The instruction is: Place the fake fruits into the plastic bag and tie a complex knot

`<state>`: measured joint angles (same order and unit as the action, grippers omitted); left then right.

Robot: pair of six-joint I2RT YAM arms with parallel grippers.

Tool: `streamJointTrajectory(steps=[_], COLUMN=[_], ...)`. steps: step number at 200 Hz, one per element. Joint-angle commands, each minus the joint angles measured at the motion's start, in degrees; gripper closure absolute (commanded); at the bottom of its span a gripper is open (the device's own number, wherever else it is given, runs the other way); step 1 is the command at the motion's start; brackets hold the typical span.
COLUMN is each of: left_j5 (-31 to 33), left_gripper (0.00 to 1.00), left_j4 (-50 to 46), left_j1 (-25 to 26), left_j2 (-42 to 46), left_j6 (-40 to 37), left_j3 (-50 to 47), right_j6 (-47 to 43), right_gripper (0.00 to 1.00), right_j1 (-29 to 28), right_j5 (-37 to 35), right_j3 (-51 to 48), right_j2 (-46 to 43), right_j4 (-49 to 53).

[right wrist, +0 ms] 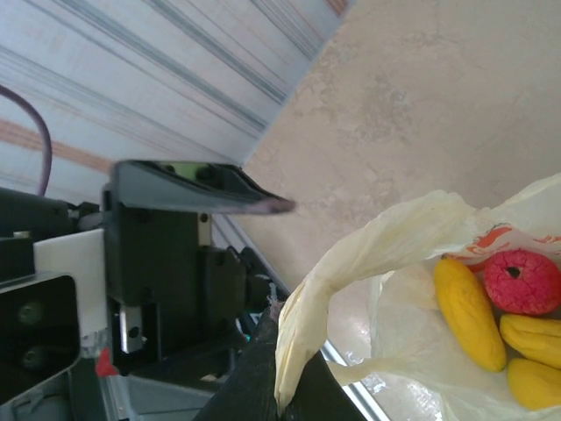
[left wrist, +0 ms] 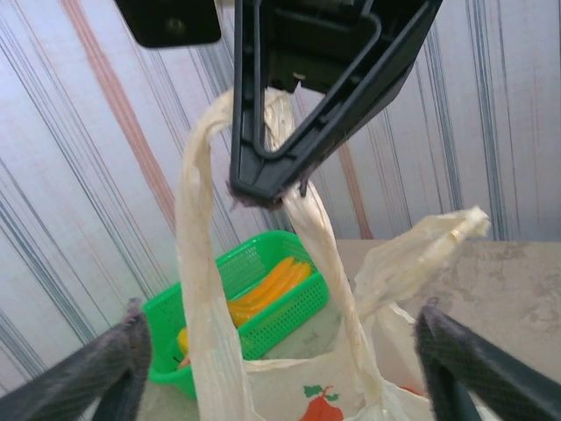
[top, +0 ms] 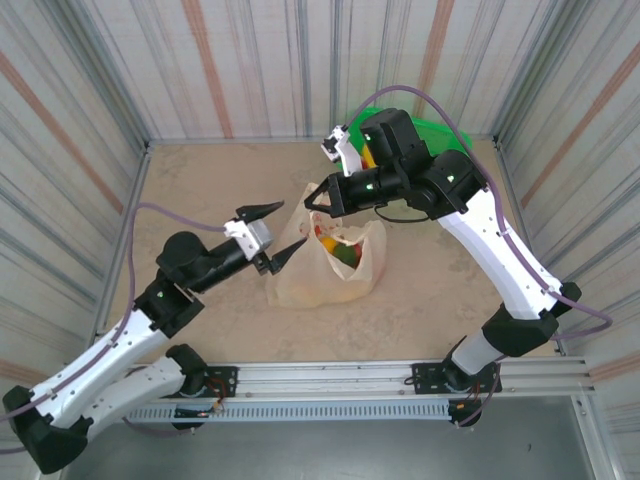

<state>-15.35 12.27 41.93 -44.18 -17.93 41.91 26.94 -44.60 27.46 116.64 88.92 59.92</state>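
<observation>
The plastic bag (top: pixel 325 262) stands mid-table with its mouth up and fake fruits (top: pixel 335 245) inside. In the right wrist view these include yellow ones (right wrist: pixel 469 311) and a red one (right wrist: pixel 521 281). My right gripper (top: pixel 318 197) is shut on one handle loop (left wrist: pixel 206 263) and holds it up above the bag; the pinch shows at its jaws (right wrist: pixel 282 351). My left gripper (top: pixel 270 235) is open just left of the bag, and its fingertips (left wrist: pixel 123 360) straddle the raised loop without touching it. The other handle (left wrist: pixel 429 241) hangs loose. No knot is in view.
A green basket (left wrist: pixel 254 307) with yellow bananas (left wrist: pixel 272 285) stands at the back right corner (top: pixel 440 130), behind the right arm. Striped walls enclose the table on three sides. A metal rail (top: pixel 400 375) runs along the near edge.
</observation>
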Motion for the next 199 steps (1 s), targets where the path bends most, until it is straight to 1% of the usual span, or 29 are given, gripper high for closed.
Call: streamJointTrajectory(steps=[1, 14, 41, 73, 98, 120, 138, 146, 150, 154, 158, 164, 171, 175, 181, 185, 199], left_j5=[-0.5, -1.8, -6.0, -6.8, -11.0, -12.8, -13.8, -14.3, -14.7, -15.0, -15.5, -16.4, -17.0, -16.9, -16.3, -15.8, -15.1], left_gripper=[0.09, 0.02, 0.01, 0.06, 0.15, 0.31, 0.44, 0.52, 0.58, 0.68, 0.79, 1.00, 1.00, 1.00, 1.00, 1.00, 1.00], left_j4=[-1.1, -1.2, 0.4, 3.7, 5.7, 7.4, 9.1, 10.1, 10.5, 10.8, 11.1, 11.4, 11.3, 11.2, 11.1, 11.1, 9.5], left_j1=[-0.7, -0.9, -1.7, -2.1, -3.3, -3.6, -4.9, -5.6, -6.0, -6.3, -6.5, -6.9, -7.2, -7.3, -7.4, -7.6, -8.9], left_j2=[-2.2, -5.2, -11.1, -15.7, -17.8, -18.9, -20.0, -20.4, -20.7, -21.0, -21.1, -21.6, -21.8, -21.8, -21.5, -21.2, -19.3], left_j6=[-0.2, 0.4, 3.1, 3.7, 5.7, 6.2, 6.9, 7.4, 7.7, 8.0, 8.3, 8.7, 9.0, 9.2, 9.5, 9.7, 10.3], left_j3=[1.6, 3.7, 7.8, 8.9, 8.5, 8.1, 7.9, 7.8, 7.8, 7.9, 8.1, 8.3, 8.4, 8.4, 8.2, 8.0, 7.3], right_j6=[-2.6, -2.7, -2.7, -2.7, -2.8, -2.7, -2.7, -2.7, -2.7, -2.7, -2.7, -3.0, -3.7, -4.2, -5.6, -6.7, -12.1], right_gripper=[1.00, 1.00, 1.00, 1.00, 1.00, 1.00, 1.00, 1.00, 1.00, 1.00, 1.00, 1.00, 0.99, 0.92, 0.78, 0.74, 0.66], right_j1=[-0.2, -0.5, -0.9, -1.3, -1.5, -1.5, -1.5, -1.4, -1.3, -1.3, -1.2, -1.1, -0.7, -0.4, 0.1, 0.5, 1.5], right_j5=[2.2, 2.4, 2.4, 2.6, 3.0, 3.5, 3.7, 3.9, 4.0, 4.0, 4.0, 4.0, 3.7, 3.5, 3.5, 3.7, 3.6], right_j3=[0.9, 1.2, 1.8, 2.0, 2.1, 2.3, 2.5, 2.6, 2.6, 2.6, 2.6, 2.6, 2.5, 2.5, 2.1, 1.8, 0.2], right_j2=[-0.3, -0.2, -0.1, -0.1, 0.0, 0.4, 1.0, 1.0, 1.0, 1.0, 1.0, 1.0, 0.9, 0.8, 0.4, 0.0, -2.5], right_j4=[-0.2, -0.8, -1.1, -1.1, -1.6, -1.9, -2.1, -2.3, -2.3, -2.5, -2.5, -2.6, -2.4, -2.3, -2.4, -2.3, -2.5])
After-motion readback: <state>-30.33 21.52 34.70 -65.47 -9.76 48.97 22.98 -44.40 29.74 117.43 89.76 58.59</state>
